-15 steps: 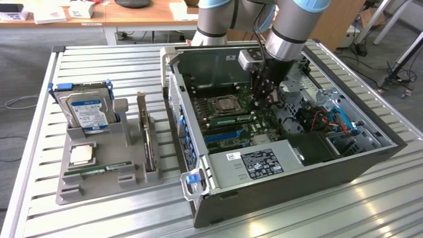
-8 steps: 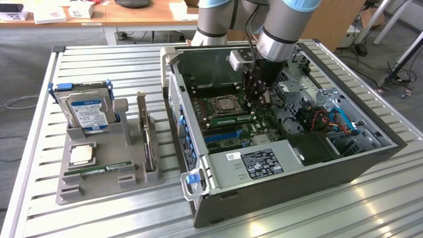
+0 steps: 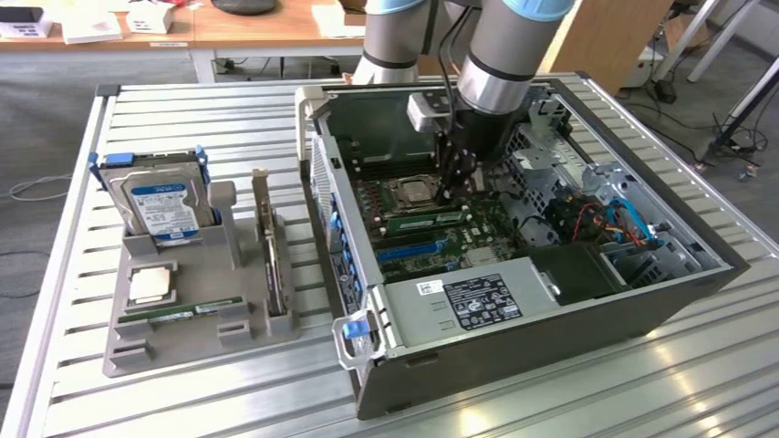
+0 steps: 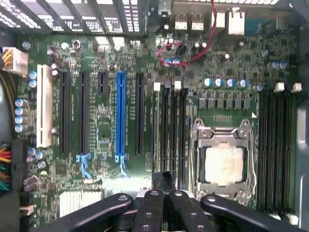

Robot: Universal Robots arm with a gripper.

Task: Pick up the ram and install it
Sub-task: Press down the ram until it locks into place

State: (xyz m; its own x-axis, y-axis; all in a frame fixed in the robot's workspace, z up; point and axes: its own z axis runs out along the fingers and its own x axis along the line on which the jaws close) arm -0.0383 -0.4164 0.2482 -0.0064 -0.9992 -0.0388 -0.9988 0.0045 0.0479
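On the tabletop (image 3: 512, 415), the gray holder (image 3: 134, 351) carries a green memory stick (image 3: 182, 313) lying flat, a silver processor (image 3: 149, 285), an upright expansion card (image 3: 270, 265) and a hard drive (image 3: 159, 205). Beside it is the open computer case (image 3: 548, 365). Inside, the ram (image 3: 426, 222) stands on its edge in a slot next to the processor socket (image 3: 414, 192). Its long axis runs from the exterior view's left to right. The tool (image 3: 461, 187) is closed, empty, above the ram's right end.
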